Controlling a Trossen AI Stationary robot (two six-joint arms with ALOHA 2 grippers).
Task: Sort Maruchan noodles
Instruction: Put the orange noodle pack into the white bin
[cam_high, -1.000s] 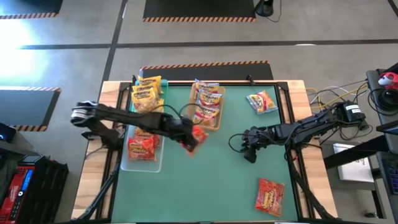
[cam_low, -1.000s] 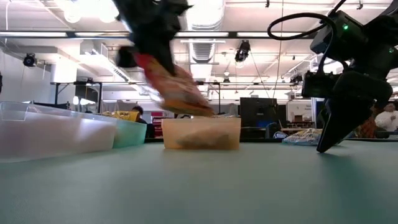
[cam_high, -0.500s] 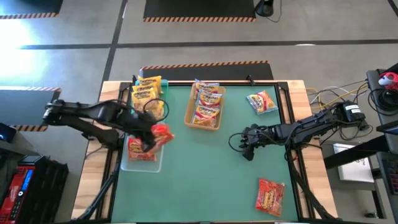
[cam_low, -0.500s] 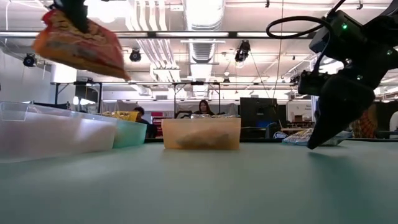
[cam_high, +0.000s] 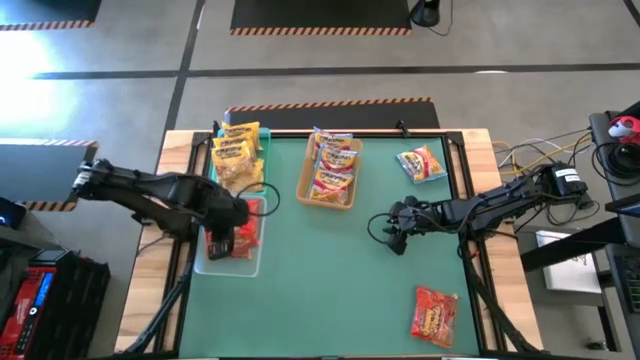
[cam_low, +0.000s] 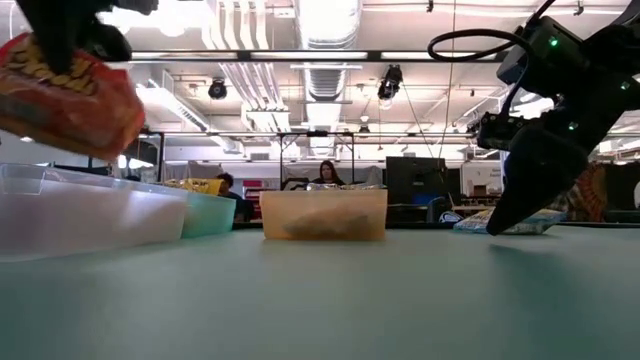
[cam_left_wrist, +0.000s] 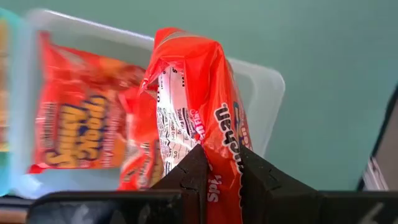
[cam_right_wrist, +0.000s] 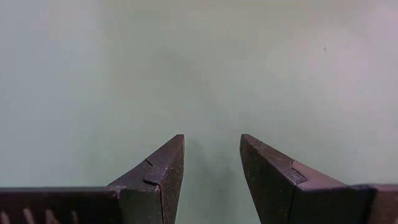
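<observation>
Pinching a red packet (cam_left_wrist: 199, 106) by its crimped edge above the clear tray (cam_high: 200, 262) at the worktop's left edge, the left gripper (cam_left_wrist: 217, 171) holds something light, crinkly, probably slippery; the right gripper (cam_right_wrist: 211, 158) hangs parted, empty.

Left pincer (cam_left_wrist: 217, 171) clamped, arm outstretched; right pincer (cam_right_wrist: 211, 155) agape, hovering low.

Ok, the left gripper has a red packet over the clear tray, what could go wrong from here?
The left gripper pinches the red Maruchan packet by one edge, so it hangs slack; it might slip early or swing on release. It hangs near the clear tray's corner, so it could catch the rim or drop onto the green mat. Red packets already in the tray may leave it perched high.
</observation>
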